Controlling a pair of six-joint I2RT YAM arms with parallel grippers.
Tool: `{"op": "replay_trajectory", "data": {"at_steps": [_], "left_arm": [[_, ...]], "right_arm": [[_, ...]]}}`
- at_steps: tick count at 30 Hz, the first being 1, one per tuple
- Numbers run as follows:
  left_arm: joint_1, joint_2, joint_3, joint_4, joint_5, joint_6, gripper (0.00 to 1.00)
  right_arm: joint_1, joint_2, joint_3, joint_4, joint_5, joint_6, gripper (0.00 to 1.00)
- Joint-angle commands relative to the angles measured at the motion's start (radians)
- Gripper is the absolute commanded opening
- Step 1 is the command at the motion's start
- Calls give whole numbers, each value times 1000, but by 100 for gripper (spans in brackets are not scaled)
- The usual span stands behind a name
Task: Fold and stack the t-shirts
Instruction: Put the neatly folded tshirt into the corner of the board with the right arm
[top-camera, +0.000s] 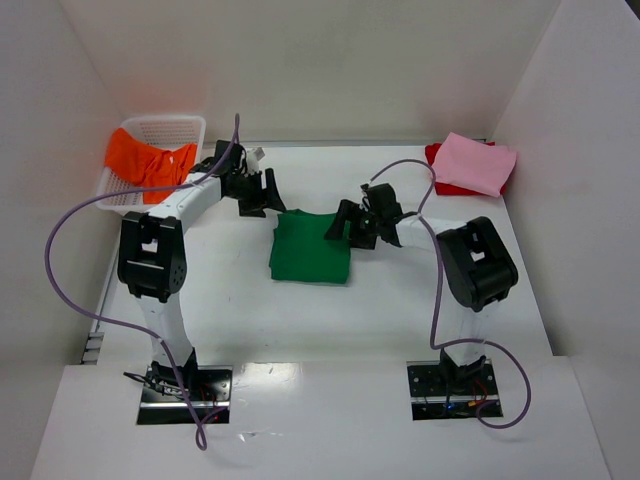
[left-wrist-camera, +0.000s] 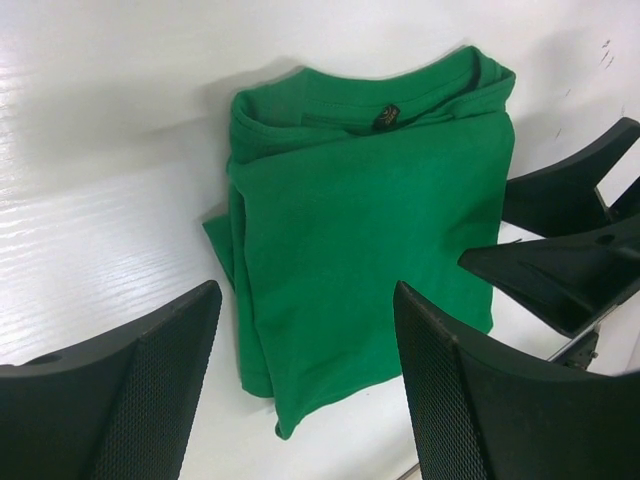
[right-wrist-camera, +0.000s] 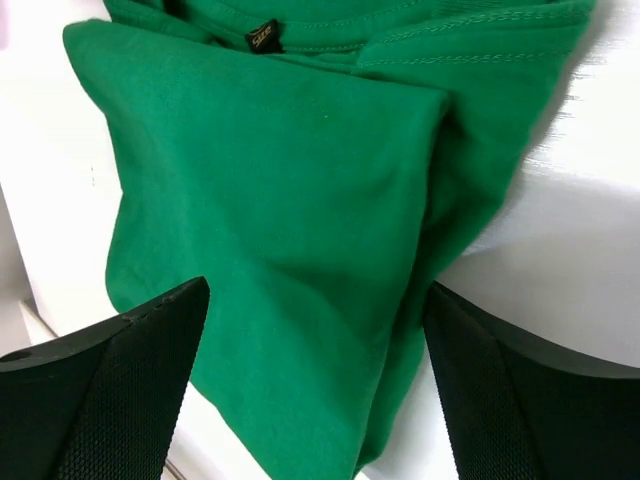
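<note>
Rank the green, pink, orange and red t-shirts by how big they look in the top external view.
1. green t-shirt, folded flat, the largest.
2. pink t-shirt and orange t-shirt: about alike, so not ranked; the orange one is crumpled in the basket.
3. red t-shirt: only an edge shows under the pink one.

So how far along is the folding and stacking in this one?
Done: a pink shirt lies folded on a red shirt at the far right corner. In hand: the green shirt looks folded mid-table but is not yet stacked; the left tool and right tool are open over it, holding nothing. Left: the orange shirt lies crumpled in the basket, unfolded.
</note>
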Motion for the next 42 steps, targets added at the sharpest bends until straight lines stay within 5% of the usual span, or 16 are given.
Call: {"op": "replay_trajectory", "data": {"at_steps": [1, 11, 17, 19, 26, 42], "left_arm": [[0, -22, -23, 18, -8, 42, 78], [0, -32, -41, 18, -8, 51, 78], [9, -32, -41, 9, 2, 60, 78], [16, -32, -41, 9, 2, 60, 78], [27, -41, -41, 0, 20, 67, 78], [101, -39, 12, -52, 75, 120, 78]], "right_arm": [[18, 60, -22, -77, 78, 20, 90], [64, 103, 44, -181, 185, 38, 57], [73, 112, 53, -192, 198, 46, 10], [73, 112, 53, -192, 226, 48, 2], [66, 83, 185, -277, 353, -49, 0], [-180, 252, 698, -524, 467, -425, 0]]}}
